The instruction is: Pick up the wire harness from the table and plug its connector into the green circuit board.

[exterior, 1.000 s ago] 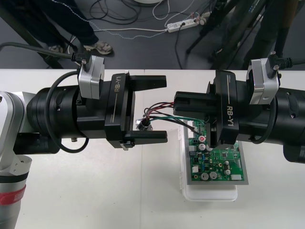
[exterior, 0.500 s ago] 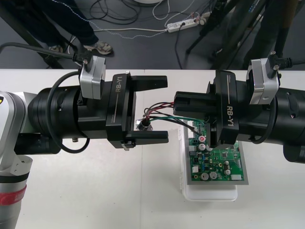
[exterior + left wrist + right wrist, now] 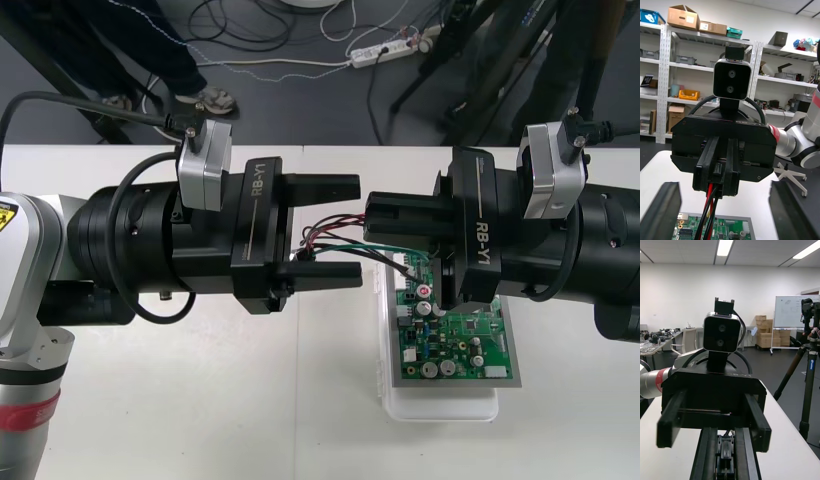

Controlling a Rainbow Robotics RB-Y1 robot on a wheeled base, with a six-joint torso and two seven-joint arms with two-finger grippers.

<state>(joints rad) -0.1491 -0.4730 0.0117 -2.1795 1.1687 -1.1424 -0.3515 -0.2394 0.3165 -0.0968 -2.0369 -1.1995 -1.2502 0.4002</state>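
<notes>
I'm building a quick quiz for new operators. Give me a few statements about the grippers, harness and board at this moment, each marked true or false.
1. The right gripper is shut on the wire harness. True.
2. The left gripper is clamped on the wires. False: its fingers stand open, one on each side of the wires.
3. The green circuit board sits on a white base. True.
4. The harness lies loose beside the board, apart from both arms. False: the right gripper holds it, and its wires run out between the left gripper's fingers.
5. The two grippers face each other, fingertips close. True.
</notes>
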